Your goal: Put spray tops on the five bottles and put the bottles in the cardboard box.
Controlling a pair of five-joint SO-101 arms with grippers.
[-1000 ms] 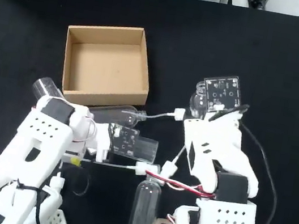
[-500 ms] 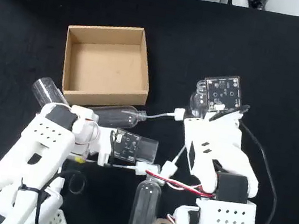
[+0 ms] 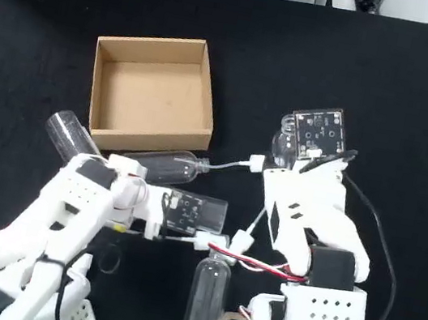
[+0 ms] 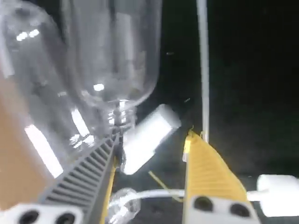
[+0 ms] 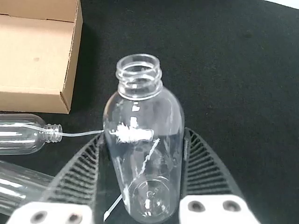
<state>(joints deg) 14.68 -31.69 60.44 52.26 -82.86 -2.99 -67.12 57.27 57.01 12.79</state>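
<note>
My right gripper (image 3: 288,149) (image 5: 141,186) is shut on a clear bottle (image 5: 142,140) (image 3: 284,143) with a bare neck, held off the table to the right of the cardboard box (image 3: 151,92). My left gripper (image 3: 175,218) (image 4: 152,154) is open and points down over a white spray top (image 4: 148,136) that lies between its fingers, against the grey one. Just past it lie two clear bottles (image 4: 112,51) (image 4: 28,70). Near the box's front wall a lying bottle (image 3: 168,165) has a spray top's (image 3: 257,164) tube in its neck.
Another bottle (image 3: 66,134) lies at the box's front left corner, and one (image 3: 208,290) lies between the arm bases. Loose spray tops (image 3: 202,242) (image 3: 243,239) with long tubes lie between the arms. The table's far side and right are bare black cloth.
My left arm has shifted a little toward the table's middle and come down over the bottles, uncovering more of the bottle at the box's corner. The right arm and its bottle have stayed put.
</note>
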